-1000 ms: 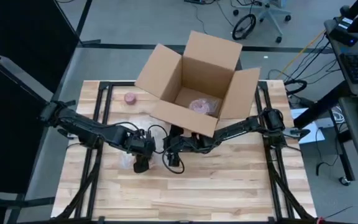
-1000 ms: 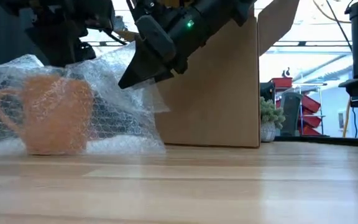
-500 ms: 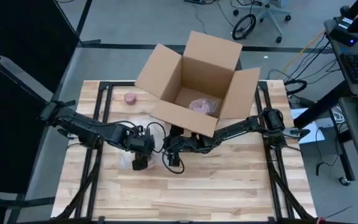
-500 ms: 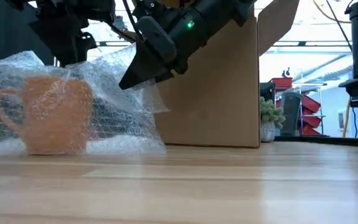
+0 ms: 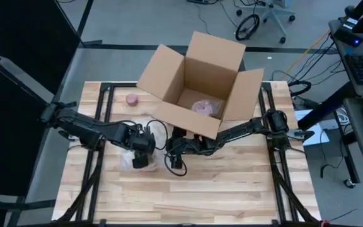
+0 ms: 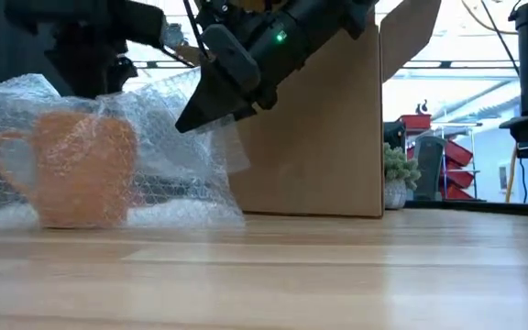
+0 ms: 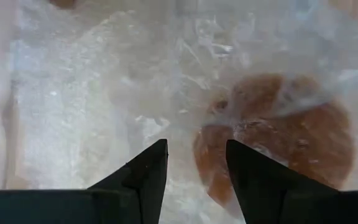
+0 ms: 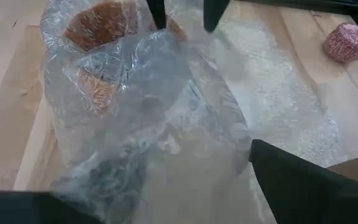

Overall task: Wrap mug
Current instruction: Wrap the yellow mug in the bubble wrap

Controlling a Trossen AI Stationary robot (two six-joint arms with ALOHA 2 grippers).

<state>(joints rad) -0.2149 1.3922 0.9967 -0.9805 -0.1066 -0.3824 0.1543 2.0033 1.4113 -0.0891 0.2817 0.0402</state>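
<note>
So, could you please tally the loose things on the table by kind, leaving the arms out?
Orange mug: 1
Bubble wrap sheet around it: 1
Cardboard box, open: 1
Wrapped bundle inside the box: 1
Pink roll: 1
Total: 5

A: Colours? The mug (image 6: pixel 82 168) is terracotta orange under clear, dimpled bubble wrap (image 6: pixel 177 156).
B: Plain brown cardboard box (image 5: pixel 197 85) at twelve o'clock; pink roll (image 5: pixel 132 99) at ten; pale striped wooden table (image 5: pixel 232 189).
</note>
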